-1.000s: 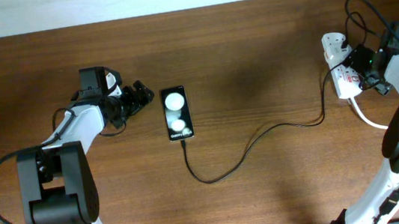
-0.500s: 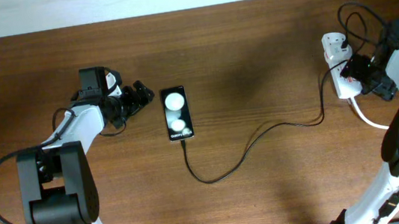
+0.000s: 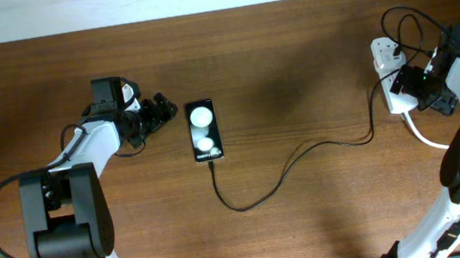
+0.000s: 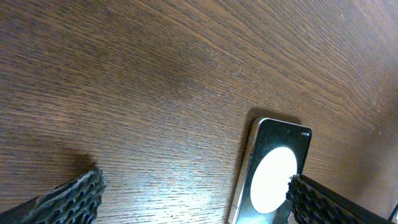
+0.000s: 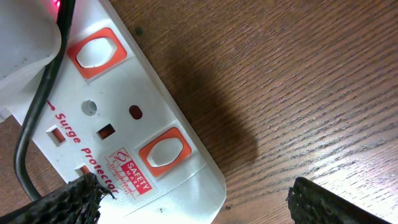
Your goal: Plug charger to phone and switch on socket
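The phone point(image 3: 205, 130) lies flat at left centre, its screen showing two white reflections; it also shows in the left wrist view point(image 4: 273, 180). The charger cable point(image 3: 302, 151) runs from the phone's near end in a loop to the white adapter point(image 3: 384, 49) on the socket point(image 3: 395, 100) at far right. My left gripper point(image 3: 163, 112) is open and empty just left of the phone point(image 4: 196, 208). My right gripper point(image 3: 412, 84) is open over the socket's end point(image 5: 199, 205), one finger over the strip's edge. The socket point(image 5: 124, 118) shows two orange-red switches and a red glow at the top left.
A thick white cord point(image 3: 422, 135) leaves the socket toward the right front. The black cable point(image 5: 34, 130) crosses the strip in the right wrist view. My right arm's own black wires point(image 3: 409, 22) loop above the socket. A white wall edge runs along the table's back.
My right gripper has shifted slightly over the socket and the wires above it have swung left. The left arm, phone and cable have not moved.
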Available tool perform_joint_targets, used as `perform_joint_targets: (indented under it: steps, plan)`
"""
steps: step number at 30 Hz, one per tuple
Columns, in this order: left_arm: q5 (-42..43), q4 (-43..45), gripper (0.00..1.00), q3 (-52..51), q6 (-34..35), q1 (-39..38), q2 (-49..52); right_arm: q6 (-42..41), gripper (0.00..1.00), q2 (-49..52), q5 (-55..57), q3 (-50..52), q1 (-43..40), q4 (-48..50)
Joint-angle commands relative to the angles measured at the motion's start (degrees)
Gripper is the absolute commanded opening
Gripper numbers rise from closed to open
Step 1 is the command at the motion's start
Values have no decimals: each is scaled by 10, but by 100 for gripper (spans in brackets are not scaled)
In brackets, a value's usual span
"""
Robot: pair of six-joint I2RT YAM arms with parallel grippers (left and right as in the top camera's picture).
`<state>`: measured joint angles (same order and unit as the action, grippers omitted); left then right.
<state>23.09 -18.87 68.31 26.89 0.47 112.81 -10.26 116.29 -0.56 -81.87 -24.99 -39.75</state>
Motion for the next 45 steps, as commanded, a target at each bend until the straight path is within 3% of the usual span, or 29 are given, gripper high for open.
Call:
perform_joint_targets:
  steps: [1,23,32,41,45]
  plan:
    - [-49,-16,99,-26,7,8,34,10,99,11,8,14,-2,-7]
    - [-51,-16,99,-26,7,8,35,10,99,11,8,14,-2,-7]
    - [-51,-16,99,-26,7,8,-131,10,99,11,8,14,-2,-4]
    - [-51,-14,99,-26,7,8,-220,10,99,11,8,14,-2,-4]
    - [-93,-41,99,-26,4,8,-228,10,99,11,8,14,-2,-4]
